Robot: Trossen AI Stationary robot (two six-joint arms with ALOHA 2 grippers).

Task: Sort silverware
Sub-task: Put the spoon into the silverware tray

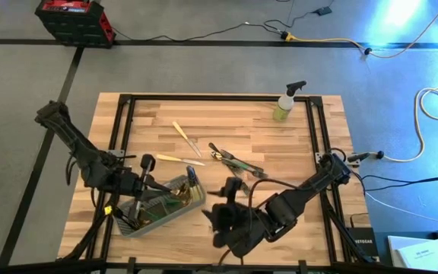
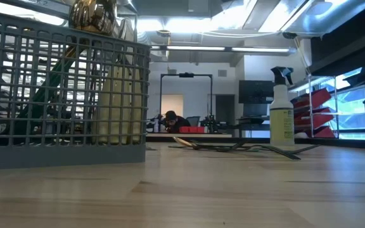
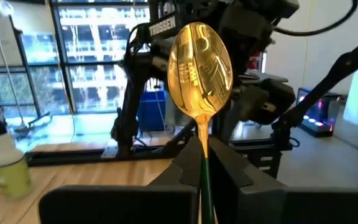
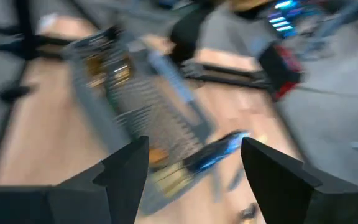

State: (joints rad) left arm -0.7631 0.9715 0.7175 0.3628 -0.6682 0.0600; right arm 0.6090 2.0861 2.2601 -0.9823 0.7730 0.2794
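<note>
Between my left gripper's (image 3: 202, 171) fingers (image 3: 238, 174) stands a gold spoon (image 3: 200, 71), its slim green handle pinched tight and its bowl rising upright ahead of my wrist. Seen from above, this claw hangs over the grey wire-mesh caddy (image 1: 158, 207) at the table's near left. I judge the spoon light and stiff, but its polished metal is slippery and the handle is narrow, so a hold low on the shaft, as now, leaves the head free to swing if the squeeze slackens; a firm grip near the middle of the handle would steady it better.

Just beyond, the caddy already holds several pieces standing on end, gold heads up, green and cream handles down among the mesh.

My right gripper (image 4: 194, 165) hovers beside the caddy's right end with its fingers spread apart and nothing between them.

Farther out on the wooden table (image 1: 310, 152), well apart from both claws, lie the unsorted pieces: two cream-handled pieces (image 1: 185, 138) apart from each other near the middle, and a tangle of dark-handled cutlery (image 1: 234, 161) to their right. Those lie flat, so they will need a pinch across the handle. At the far edge stands a yellow-green spray bottle (image 1: 284, 105).
</note>
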